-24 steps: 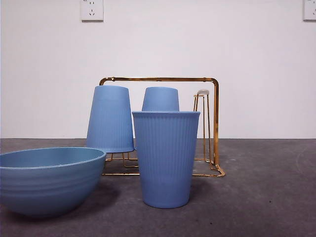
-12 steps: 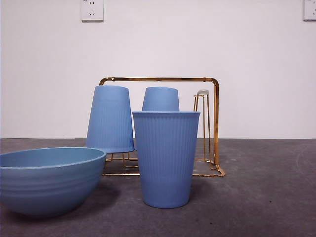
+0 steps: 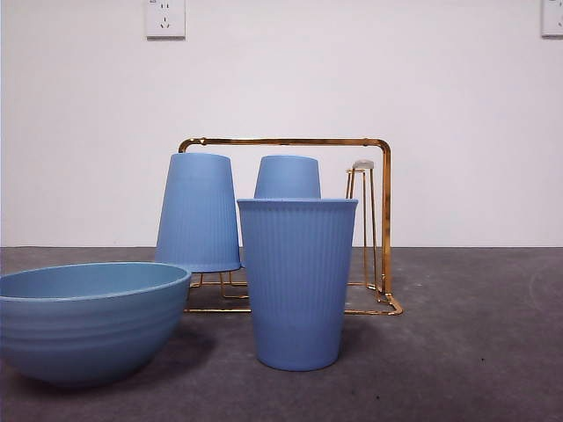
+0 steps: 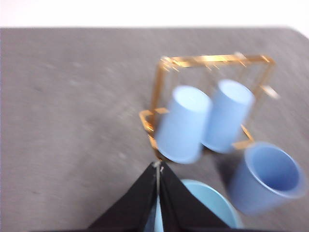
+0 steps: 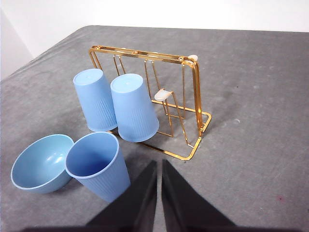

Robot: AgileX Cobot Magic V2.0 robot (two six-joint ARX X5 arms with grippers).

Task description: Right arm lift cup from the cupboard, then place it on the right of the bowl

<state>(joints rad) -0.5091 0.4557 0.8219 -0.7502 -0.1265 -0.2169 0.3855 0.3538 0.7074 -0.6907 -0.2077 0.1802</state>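
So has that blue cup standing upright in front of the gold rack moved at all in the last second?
No. The upright cup keeps its place against the gold rack and the bowl; everything shifts slightly together, so that looks like the picture, not the cup.

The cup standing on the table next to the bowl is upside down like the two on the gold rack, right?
Not quite. The cup beside the bowl stands upright, mouth open to the top, as the right wrist view shows. Only the two cups on the gold rack are upside down.
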